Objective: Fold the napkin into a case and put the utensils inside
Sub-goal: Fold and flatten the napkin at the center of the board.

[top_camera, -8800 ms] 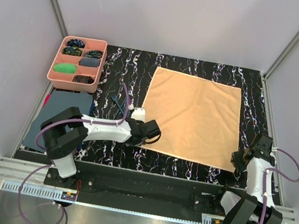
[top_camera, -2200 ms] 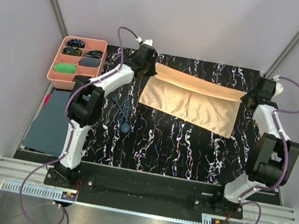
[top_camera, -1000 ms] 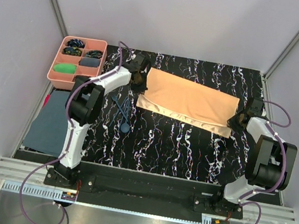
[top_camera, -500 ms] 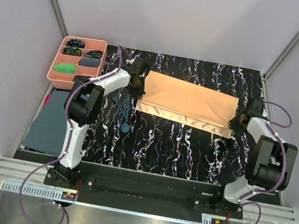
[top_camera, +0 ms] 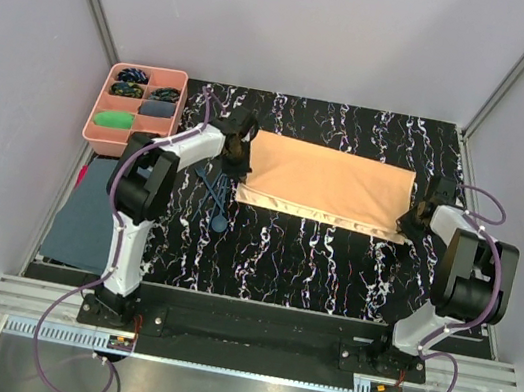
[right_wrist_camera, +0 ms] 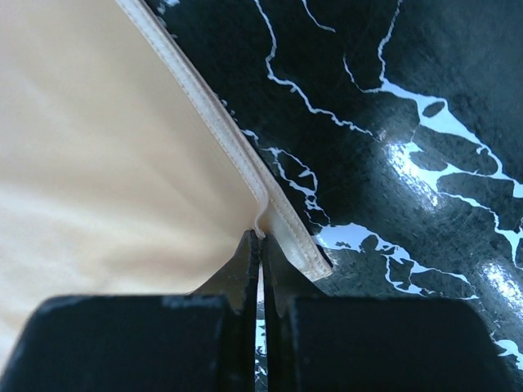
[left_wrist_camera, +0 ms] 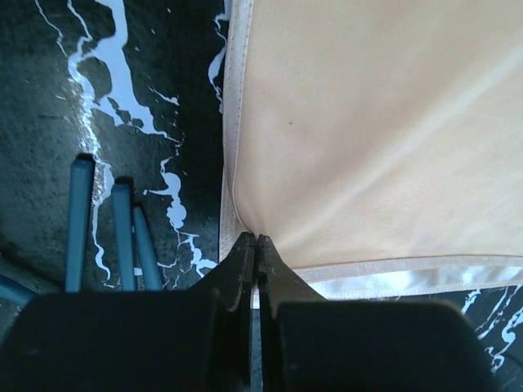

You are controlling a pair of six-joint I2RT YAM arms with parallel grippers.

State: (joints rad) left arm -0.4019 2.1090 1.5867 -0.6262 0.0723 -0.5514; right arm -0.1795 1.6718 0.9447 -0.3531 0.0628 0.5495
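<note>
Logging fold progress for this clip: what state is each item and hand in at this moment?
napkin: folded in half, flat on the table.
utensils: loose on the table, left of the napkin.
left hand: shut on napkin corner.
right hand: shut on napkin corner.
pink tray: compartments filled.
dark cloth: lying flat.

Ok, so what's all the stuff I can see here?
napkin: one, peach-orange, folded into a strip, far middle of the table.
utensils: at least three, dark blue, just left of the napkin.
tray: one, pink, far left corner.
bundles: several, mixed colours, inside the tray.
cloth: one, dark blue-grey, left edge.
table: one, black with white marbling.
left tool: one, black, pinching the napkin's left end.
right tool: one, black, pinching its right end.
</note>
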